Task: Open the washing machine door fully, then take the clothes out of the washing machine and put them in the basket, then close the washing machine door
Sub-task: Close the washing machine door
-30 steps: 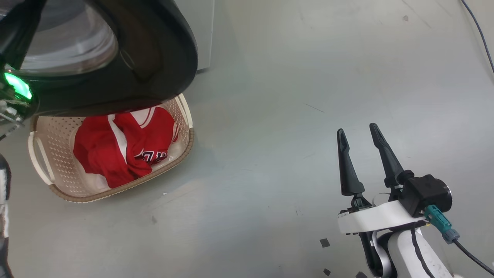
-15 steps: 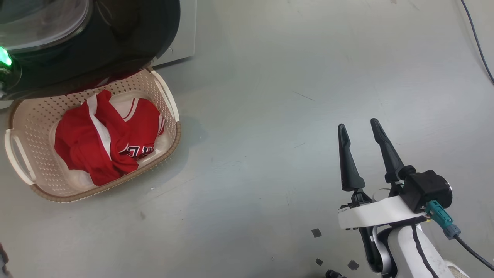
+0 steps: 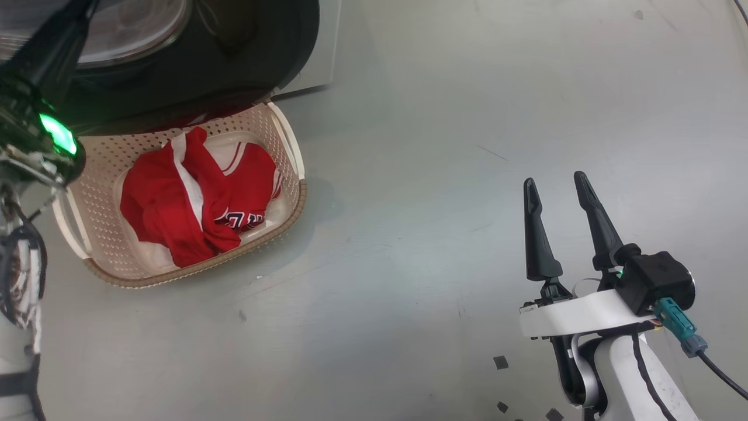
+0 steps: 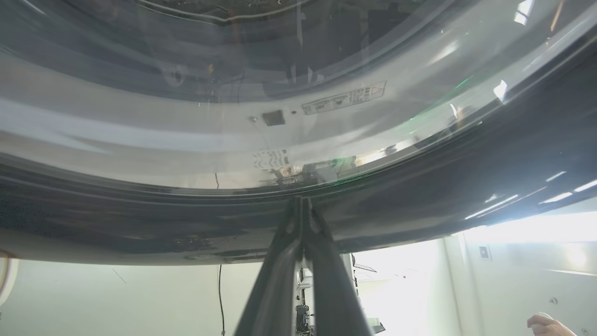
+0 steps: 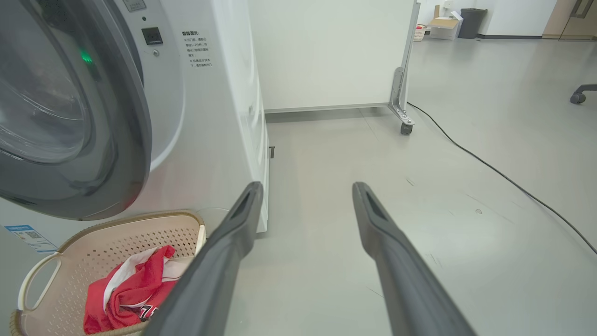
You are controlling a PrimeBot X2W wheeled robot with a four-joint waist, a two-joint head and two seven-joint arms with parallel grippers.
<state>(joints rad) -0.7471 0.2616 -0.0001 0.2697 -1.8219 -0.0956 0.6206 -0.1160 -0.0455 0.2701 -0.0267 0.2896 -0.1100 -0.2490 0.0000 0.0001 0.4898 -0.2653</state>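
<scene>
Now, head view: the clothes [image 3: 198,199], a red jersey, lie crumpled in the basket [image 3: 286,228]. It sits on the floor [image 3: 438,146] just under the washing machine door [image 3: 245,70], whose black rim overhangs the basket's far edge. My right fingers [image 3: 539,245] are spread wide and empty, well apart from all that.

Left wrist view: my left fingers [image 4: 282,280] are pressed flat together with nothing between them, tips against the door's glossy black rim just below the glass bowl. I judge the door rigid, hinged and slick. Push on the rim, not the glass; tips may skid.

Right wrist view: right fingers wide, holding nothing. The door stands open, swung out from the washing machine [image 5: 219,116]; it is not latched. The jersey looks soft and light.
</scene>
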